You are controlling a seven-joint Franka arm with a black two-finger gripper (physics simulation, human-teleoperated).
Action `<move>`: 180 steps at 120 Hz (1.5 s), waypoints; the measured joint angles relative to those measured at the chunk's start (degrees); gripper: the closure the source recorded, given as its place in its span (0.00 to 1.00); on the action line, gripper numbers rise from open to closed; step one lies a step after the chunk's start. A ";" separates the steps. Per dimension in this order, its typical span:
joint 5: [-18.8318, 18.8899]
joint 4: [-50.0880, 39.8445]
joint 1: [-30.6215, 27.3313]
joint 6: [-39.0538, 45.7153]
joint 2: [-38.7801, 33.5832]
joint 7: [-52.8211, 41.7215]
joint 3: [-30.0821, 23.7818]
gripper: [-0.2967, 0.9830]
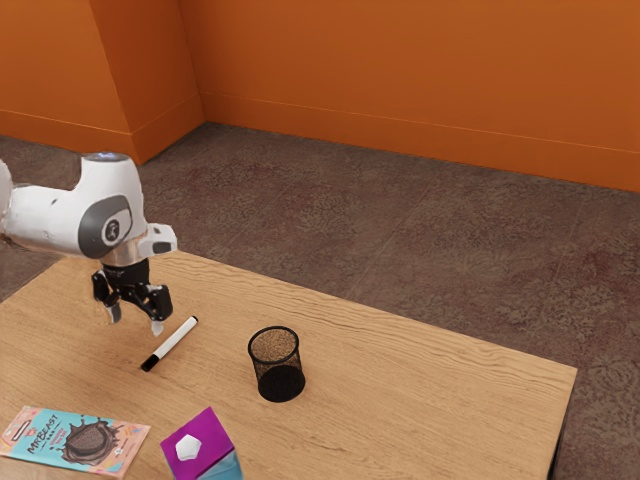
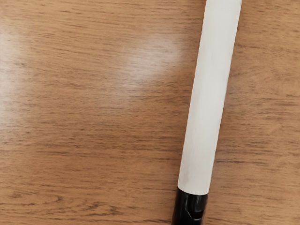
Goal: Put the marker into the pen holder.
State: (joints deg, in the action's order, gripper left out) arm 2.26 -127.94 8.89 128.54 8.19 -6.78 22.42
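In the exterior view, the gripper (image 1: 136, 319) is at the left of the frame, above the desk (image 1: 420, 390). Its fingers (image 1: 157, 327) stand wide apart, with nothing held between them. The marker (image 1: 172, 342) lies on the desk, near the gripper, in the lower left part of the frame. It lies slanting, and its bigger black end points to the lower left. In the wrist view I see its white body and this black end against the wood. The pen holder (image 1: 278, 378), of black mesh, stands upright near the middle of the lower half, apart from the marker. A chocolate packet (image 1: 75, 440) lies at the lower left, and beside it is a purple and blue box (image 1: 205, 446), at the lower edge.
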 joint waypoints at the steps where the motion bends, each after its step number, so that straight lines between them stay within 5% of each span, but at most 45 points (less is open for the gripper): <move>1: -0.03 0.07 0.21 0.20 0.19 -0.09 -0.05 0.23; 49: -2.47 -2.70 0.80 5.23 4.68 -3.64 -0.44 0.35; 110: -2.88 -2.61 0.80 6.80 5.80 -5.68 -0.43 0.78; 157: -2.20 -2.64 0.84 6.81 4.86 -4.35 -0.40 0.85; 180: -1.07 -2.13 2.15 0.92 -6.12 -3.64 -0.12 0.85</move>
State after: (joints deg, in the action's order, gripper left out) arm 1.20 -130.08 11.04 129.46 2.07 -10.42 22.30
